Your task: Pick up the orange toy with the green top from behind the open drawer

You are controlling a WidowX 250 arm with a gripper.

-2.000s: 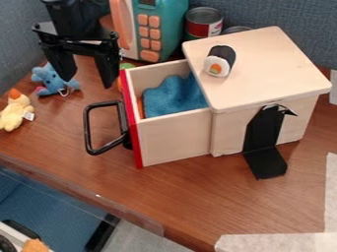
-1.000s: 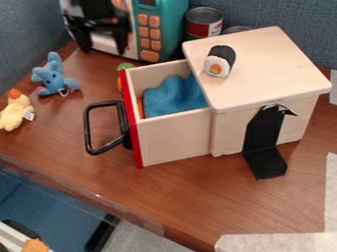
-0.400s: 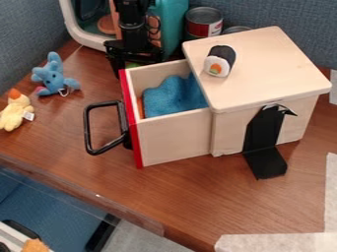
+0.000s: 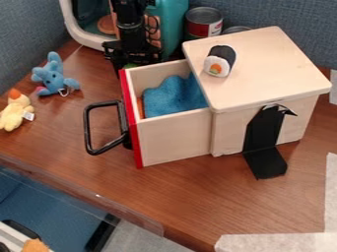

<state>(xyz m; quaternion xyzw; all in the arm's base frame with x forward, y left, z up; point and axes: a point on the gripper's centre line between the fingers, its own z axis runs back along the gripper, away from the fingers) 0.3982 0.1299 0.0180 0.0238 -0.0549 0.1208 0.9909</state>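
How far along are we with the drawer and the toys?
Done: the drawer is open, with the blue cloth inside.
In hand: the gripper is low at the drawer's far corner, by a green thing; I can't tell if it has hold of it.
Left, if they count: the blue toy and duck on the table, the sushi on the box.

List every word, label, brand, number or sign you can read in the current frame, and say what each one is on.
None can be read.
Can: red and white label, print too small to read.
Yellow toy: white tag, too small to read.
Blue toy: small white tag or loop, nothing readable.
Microwave: partly hidden by the arm, no readable marking on the visible buttons.
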